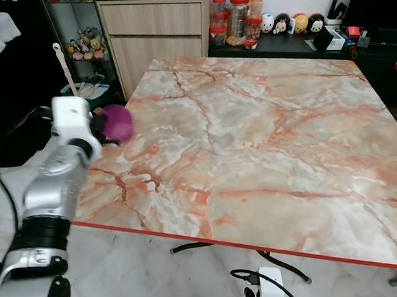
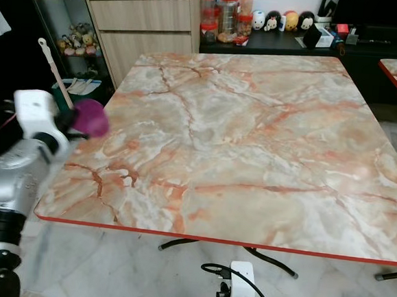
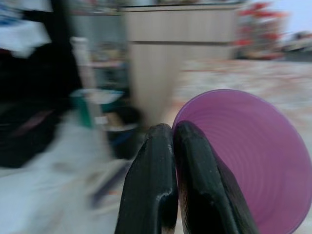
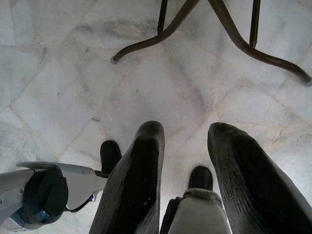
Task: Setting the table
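Note:
A purple plastic cup [image 1: 118, 123] hangs just above the left edge of the marble table [image 1: 268, 133], and my left gripper [image 1: 102, 128] is shut on it. In the left wrist view the two black fingers [image 3: 151, 180] pinch the cup [image 3: 243, 161] by its rim, one finger inside and one outside. The cup lies tipped, mouth toward the wrist camera. My right gripper [image 4: 185, 131] hangs low below the table's front edge, open, with nothing between its fingers, over the pale floor.
A wooden cabinet [image 1: 156, 35] stands beyond the table's far left corner, with jars [image 1: 233, 17] and plush toys on a dark shelf behind. A bin [image 1: 86, 88] sits by the left side. The table's dark metal legs [image 4: 219, 29] spread over the floor.

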You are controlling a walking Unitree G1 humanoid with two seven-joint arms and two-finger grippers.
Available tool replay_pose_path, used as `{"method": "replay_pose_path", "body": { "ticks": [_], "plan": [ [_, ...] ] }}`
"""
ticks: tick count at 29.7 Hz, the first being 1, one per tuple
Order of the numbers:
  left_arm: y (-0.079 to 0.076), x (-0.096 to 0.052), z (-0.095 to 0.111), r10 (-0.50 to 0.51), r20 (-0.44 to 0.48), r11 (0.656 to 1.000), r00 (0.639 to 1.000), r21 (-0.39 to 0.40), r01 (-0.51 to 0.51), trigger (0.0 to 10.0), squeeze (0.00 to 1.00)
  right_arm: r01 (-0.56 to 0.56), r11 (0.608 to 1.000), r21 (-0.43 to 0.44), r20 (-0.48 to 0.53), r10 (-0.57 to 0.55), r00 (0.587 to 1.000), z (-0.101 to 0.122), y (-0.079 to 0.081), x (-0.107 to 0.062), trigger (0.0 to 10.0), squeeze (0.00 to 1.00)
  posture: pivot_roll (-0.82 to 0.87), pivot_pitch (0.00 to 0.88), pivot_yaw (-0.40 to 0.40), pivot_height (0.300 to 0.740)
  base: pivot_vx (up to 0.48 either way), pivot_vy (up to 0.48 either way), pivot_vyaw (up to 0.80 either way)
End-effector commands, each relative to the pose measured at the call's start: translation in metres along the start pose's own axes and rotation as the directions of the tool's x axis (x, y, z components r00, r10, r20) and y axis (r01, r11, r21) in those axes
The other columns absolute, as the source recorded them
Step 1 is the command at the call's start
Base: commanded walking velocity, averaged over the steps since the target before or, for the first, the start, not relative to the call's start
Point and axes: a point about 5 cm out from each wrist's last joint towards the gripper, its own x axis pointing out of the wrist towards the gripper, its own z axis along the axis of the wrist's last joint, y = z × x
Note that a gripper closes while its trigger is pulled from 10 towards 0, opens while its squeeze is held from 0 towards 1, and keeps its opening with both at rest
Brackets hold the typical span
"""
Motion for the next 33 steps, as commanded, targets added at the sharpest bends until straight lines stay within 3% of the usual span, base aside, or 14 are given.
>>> {"method": "replay_pose_path", "body": {
  "ticks": [1,4,7,8,10,12,15,19,20,21,23,26,31,33],
  "plan": [
    [0.021,-0.003,-0.005,0.092,-0.010,0.995,0.996,0.039,-0.092,10.0,0.00,-0.003,1.000,0.010,-0.004,0.003,1.000,-0.002,0.002,0.000,10.0,0.00,-0.11,0.000,0.106,0.740,0.000,0.000,0.00],
    [0.066,-0.012,-0.017,0.257,-0.025,0.952,0.966,0.178,-0.249,10.0,0.00,0.000,1.000,0.012,-0.007,0.000,1.000,-0.003,0.001,0.000,10.0,0.00,-0.11,0.000,0.106,0.740,0.000,0.000,0.00],
    [0.094,-0.024,-0.032,0.357,-0.050,0.903,0.933,0.274,-0.330,10.0,0.00,0.002,1.000,0.014,-0.008,-0.002,1.000,-0.003,0.001,-0.001,10.0,0.00,-0.11,0.000,0.108,0.740,0.000,0.000,0.00],
    [0.094,-0.024,-0.032,0.357,-0.050,0.903,0.933,0.274,-0.330,10.0,0.00,0.002,1.000,0.014,-0.008,-0.002,1.000,-0.003,0.001,-0.001,10.0,0.00,-0.11,0.000,0.108,0.740,0.000,0.000,0.00],
    [0.113,-0.037,-0.046,0.445,-0.051,0.824,0.894,0.415,-0.386,10.0,0.00,0.004,1.000,0.017,-0.005,-0.004,1.000,-0.002,0.001,0.000,10.0,0.00,-0.12,0.000,0.111,0.740,0.000,0.000,0.00],
    [0.127,-0.049,-0.058,0.513,-0.055,0.774,0.857,0.462,-0.433,10.0,0.00,0.006,1.000,0.021,-0.001,-0.006,1.000,-0.002,0.000,0.000,10.0,0.00,-0.12,0.000,0.109,0.740,0.000,0.000,0.00],
    [0.134,-0.055,-0.064,0.551,-0.059,0.757,0.833,0.457,-0.468,10.0,0.00,0.006,1.000,0.022,-0.001,-0.006,1.000,-0.002,0.000,0.000,10.0,0.00,-0.12,0.000,0.109,0.740,0.000,0.000,0.00],
    [0.142,-0.083,-0.111,0.612,-0.203,0.701,0.764,0.587,-0.405,10.0,0.00,0.006,1.000,0.017,-0.005,-0.006,1.000,-0.003,0.000,-0.001,10.0,0.00,-0.11,0.000,0.104,0.740,0.000,0.000,0.00],
    [0.139,-0.092,-0.130,0.599,-0.296,0.730,0.744,0.583,-0.356,10.0,0.00,0.006,1.000,0.015,-0.006,-0.006,1.000,-0.003,0.000,-0.001,10.0,0.00,-0.11,0.000,0.104,0.740,0.000,0.000,0.00],
    [0.139,-0.092,-0.130,0.599,-0.296,0.730,0.744,0.583,-0.356,10.0,0.00,0.006,1.000,0.015,-0.006,-0.006,1.000,-0.003,0.000,-0.001,10.0,0.00,-0.11,0.000,0.104,0.740,0.000,0.000,0.00],
    [0.131,-0.102,-0.149,0.563,-0.388,0.772,0.730,0.562,-0.296,10.0,0.00,0.007,1.000,0.014,-0.006,-0.007,1.000,-0.003,-0.001,-0.001,10.0,0.00,-0.12,0.000,0.105,0.740,0.000,0.000,0.00],
    [0.109,-0.122,-0.184,0.484,-0.519,0.828,0.705,0.533,-0.177,10.0,0.00,0.010,1.000,0.014,-0.005,-0.010,1.000,-0.002,-0.002,-0.001,10.0,0.00,-0.12,0.000,0.107,0.740,0.000,0.000,0.00],
    [0.095,-0.132,-0.200,0.446,-0.574,0.857,0.687,0.494,-0.144,10.0,0.00,0.009,1.000,0.012,-0.005,-0.009,1.000,-0.002,-0.002,-0.001,10.0,0.00,-0.13,0.000,0.106,0.740,0.000,0.000,0.00],
    [0.082,-0.141,-0.213,0.408,-0.623,0.893,0.667,0.424,-0.151,10.0,0.00,0.009,1.000,0.010,-0.007,-0.008,1.000,-0.003,-0.002,-0.001,10.0,0.00,-0.13,0.000,0.102,0.740,0.000,0.000,0.00]
  ]
}}
